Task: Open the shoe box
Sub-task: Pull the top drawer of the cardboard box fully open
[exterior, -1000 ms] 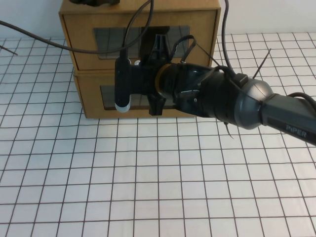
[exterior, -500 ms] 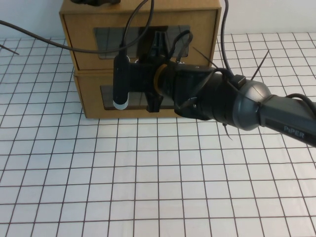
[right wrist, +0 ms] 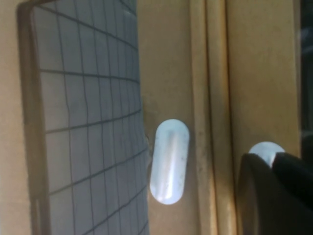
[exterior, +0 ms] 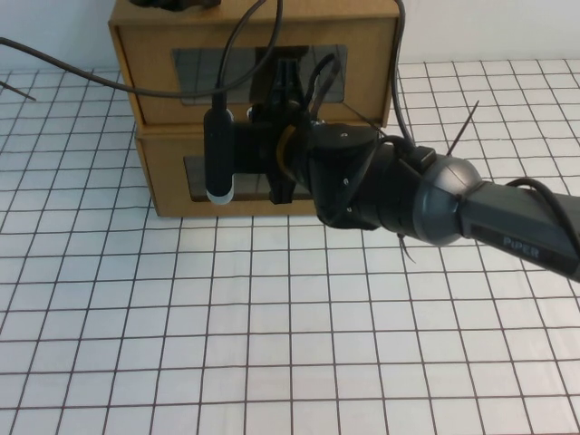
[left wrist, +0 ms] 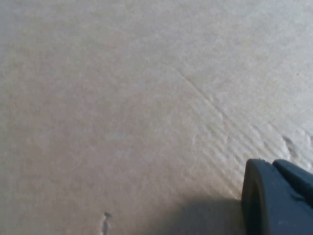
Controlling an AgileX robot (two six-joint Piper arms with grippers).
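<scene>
Box-top [exterior: 317,11] left tool [exterior: 172,4], box-front [exterior: 168,172] right tool [exterior: 270,136]

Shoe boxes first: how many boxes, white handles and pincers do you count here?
Shoe boxes: 2, upper box stacked on lower box
White handles: 2, one beside a window, one partly behind the right pincer
Pincers: 2, right at the boxes' front, left pincer above the upper box
Total: 6

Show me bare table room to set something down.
The near half of the gridded table and the strip left of the stacked shoe boxes are bare. Crowded: the boxes' front, where the right gripper and its arm hang. The left gripper sits close to cardboard.
</scene>
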